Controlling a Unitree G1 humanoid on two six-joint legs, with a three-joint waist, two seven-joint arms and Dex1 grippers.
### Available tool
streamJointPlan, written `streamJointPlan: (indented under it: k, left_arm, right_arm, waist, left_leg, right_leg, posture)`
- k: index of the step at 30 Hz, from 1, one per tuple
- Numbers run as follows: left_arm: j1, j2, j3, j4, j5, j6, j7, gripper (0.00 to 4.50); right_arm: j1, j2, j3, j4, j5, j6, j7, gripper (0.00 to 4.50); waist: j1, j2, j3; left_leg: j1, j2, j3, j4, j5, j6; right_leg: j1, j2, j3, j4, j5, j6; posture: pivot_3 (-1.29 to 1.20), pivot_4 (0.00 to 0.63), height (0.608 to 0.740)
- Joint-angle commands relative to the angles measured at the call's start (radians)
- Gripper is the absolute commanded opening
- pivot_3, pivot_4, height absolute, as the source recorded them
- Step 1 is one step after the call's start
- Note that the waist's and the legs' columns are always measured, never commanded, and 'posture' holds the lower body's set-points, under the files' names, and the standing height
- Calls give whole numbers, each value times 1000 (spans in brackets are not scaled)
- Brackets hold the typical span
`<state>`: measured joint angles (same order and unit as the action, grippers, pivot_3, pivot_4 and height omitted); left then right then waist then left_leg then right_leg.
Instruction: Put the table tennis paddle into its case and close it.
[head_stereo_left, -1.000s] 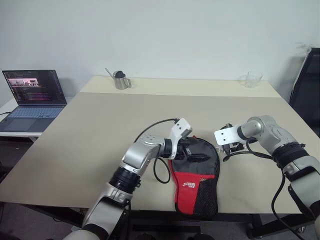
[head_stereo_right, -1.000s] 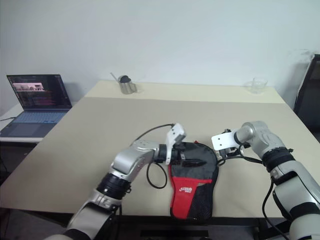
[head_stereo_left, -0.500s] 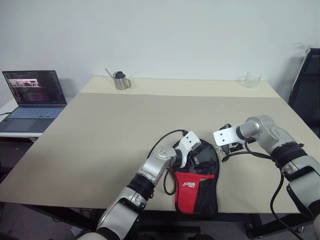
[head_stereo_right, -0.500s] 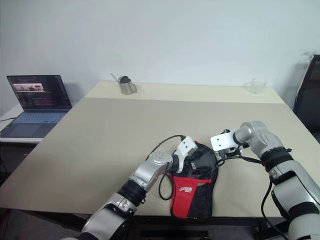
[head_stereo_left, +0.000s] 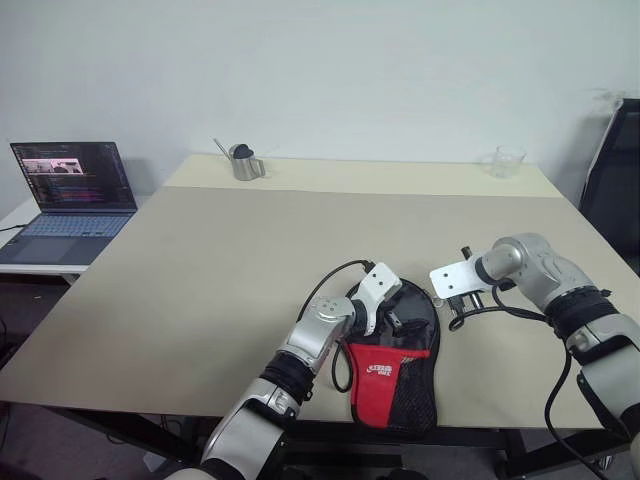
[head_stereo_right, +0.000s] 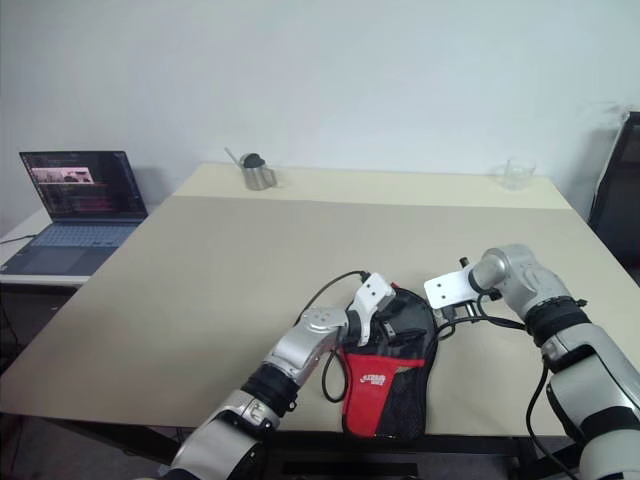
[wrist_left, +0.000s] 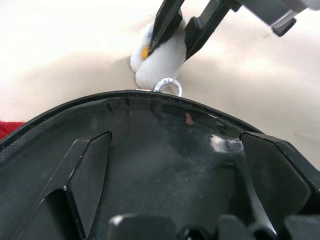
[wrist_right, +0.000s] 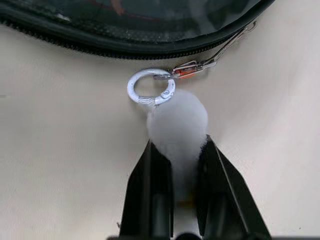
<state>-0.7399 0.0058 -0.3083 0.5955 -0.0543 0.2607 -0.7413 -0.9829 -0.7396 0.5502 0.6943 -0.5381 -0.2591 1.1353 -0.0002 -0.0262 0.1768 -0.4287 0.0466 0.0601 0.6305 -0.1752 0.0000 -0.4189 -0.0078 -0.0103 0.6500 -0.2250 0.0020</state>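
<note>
We see the case (head_stereo_left: 393, 355) lying flat at the table's (head_stereo_left: 200, 260) near edge. Our left gripper (head_stereo_left: 392, 322) rests on its black upper part, fingers spread wide against the fabric. Just beside the case's right rim, our right gripper (wrist_right: 176, 165) pinches the white pompom (wrist_right: 177, 125) hanging from the ring (wrist_right: 150, 87) on the zipper pull.

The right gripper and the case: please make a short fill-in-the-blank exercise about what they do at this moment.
1. The right gripper is shut on a fluffy ____ pompom.
2. The pompom hangs from a white ____ clipped to the zipper pull of the case.
3. The left gripper rests on the case with its fingers ____.
4. The case lies on the ____.

Missing words: white; ring; open; table
</note>
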Motion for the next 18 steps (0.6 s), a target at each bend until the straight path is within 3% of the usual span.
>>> streamJointPlan:
  k: [1,11,18]
  left_arm:
    - [34,-1,-12,58,27,43,14,4500]
    - [23,0,-35,103,77,25,37,4500]
    - [16,-8,-40,121,85,20,28,4500]
  right_arm:
    - [49,-77,-39,-128,23,4,73,177]
    - [304,-205,-118,-566,96,140,200,172]
    - [416,-265,-160,-714,109,209,222,169]
  waist:
    - [3,0,0]
    - [8,3,-4]
    - [5,3,-8]
  left_leg:
    - [0,0,0,0,0,0]
    - [0,-1,0,0,0,0]
    - [7,-1,-1,-1,-1,-1]
  right_leg:
    - [0,0,0,-1,0,0]
    - [1,0,-1,-2,0,0]
    - [7,-1,-3,-4,-1,0]
  posture:
    - [0,150,740]
    - [0,150,740]
    - [0,150,740]
